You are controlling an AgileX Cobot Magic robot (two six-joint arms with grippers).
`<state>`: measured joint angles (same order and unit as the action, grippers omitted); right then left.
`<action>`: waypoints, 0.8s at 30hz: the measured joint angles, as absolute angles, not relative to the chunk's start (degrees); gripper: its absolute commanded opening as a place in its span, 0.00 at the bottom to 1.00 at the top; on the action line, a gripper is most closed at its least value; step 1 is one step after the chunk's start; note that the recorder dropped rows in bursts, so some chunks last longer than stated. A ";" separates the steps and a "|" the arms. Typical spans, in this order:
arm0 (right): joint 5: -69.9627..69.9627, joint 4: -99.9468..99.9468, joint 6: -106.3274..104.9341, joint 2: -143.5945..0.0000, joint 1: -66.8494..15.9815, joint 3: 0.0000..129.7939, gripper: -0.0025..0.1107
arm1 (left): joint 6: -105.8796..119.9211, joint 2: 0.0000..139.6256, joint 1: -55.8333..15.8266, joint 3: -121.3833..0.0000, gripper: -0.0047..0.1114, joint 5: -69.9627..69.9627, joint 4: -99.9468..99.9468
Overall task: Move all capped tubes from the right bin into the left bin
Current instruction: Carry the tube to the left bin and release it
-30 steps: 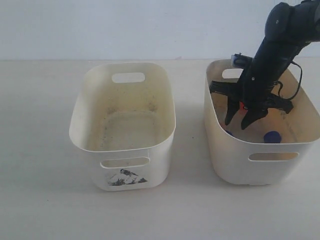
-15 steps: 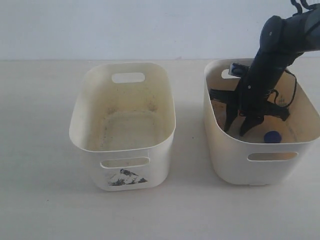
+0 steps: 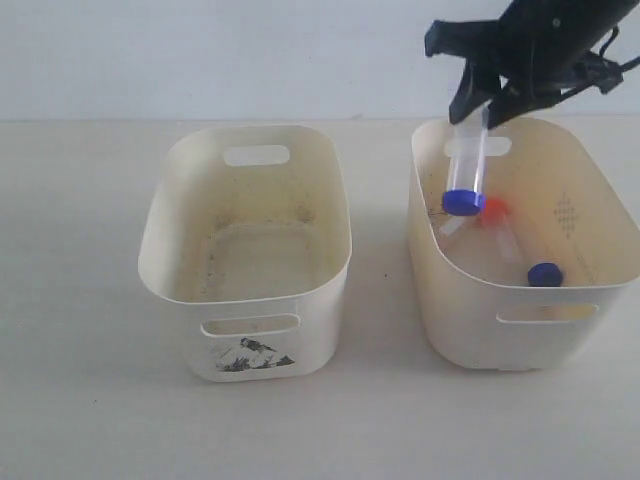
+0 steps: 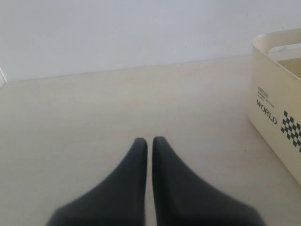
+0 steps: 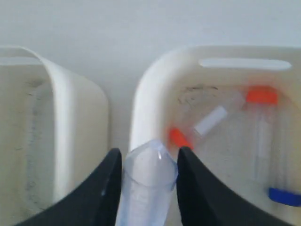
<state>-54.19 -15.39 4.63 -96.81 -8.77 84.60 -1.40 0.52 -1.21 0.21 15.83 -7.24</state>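
My right gripper (image 3: pixel 478 112) hangs above the left rim of the right bin (image 3: pixel 520 318), shut on a clear capped tube (image 3: pixel 470 160). The tube's dark blue cap (image 3: pixel 462 202) dangles just above the bin's inside. In the right wrist view its clear end (image 5: pixel 149 169) sits pinched between the black fingers (image 5: pixel 106 188). Inside the right bin lie an orange-red-capped tube (image 3: pixel 495 209) and another blue-capped tube (image 3: pixel 544 273). The left bin (image 3: pixel 245 330), with its sticker, holds no tubes. My left gripper (image 4: pixel 149 140) is shut on nothing, low over the bare table.
A cream tub wall with black "WORLD" print (image 4: pixel 277 108) stands beside my left gripper. In the right wrist view both tubs' rims (image 5: pixel 141 108) flank a narrow gap, with a second orange-red patch (image 5: pixel 178 138) by the right bin's wall. A pale wall runs behind the table.
My right gripper was down inside the right bin; it has now risen above the rim, carrying the blue-capped tube. The bin stayed in place as it lifted.
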 measured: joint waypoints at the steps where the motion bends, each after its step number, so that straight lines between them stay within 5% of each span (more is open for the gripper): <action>1: -52.65 -16.97 4.52 -94.52 -10.06 84.60 0.02 | -1.40 0.52 -1.21 0.21 0.08 15.83 -7.24; 18: -31.44 -27.47 -2.56 -101.43 -30.70 84.60 0.04 | -1.40 0.52 -1.21 0.21 0.08 15.83 -7.24; 24: -30.49 -27.47 -2.77 -105.35 -30.82 84.60 0.40 | -1.40 0.52 -1.21 0.21 0.08 15.83 -7.24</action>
<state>-30.49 -27.47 -2.77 -105.35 -30.82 84.60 -1.40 0.52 -1.21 0.21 15.83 -7.24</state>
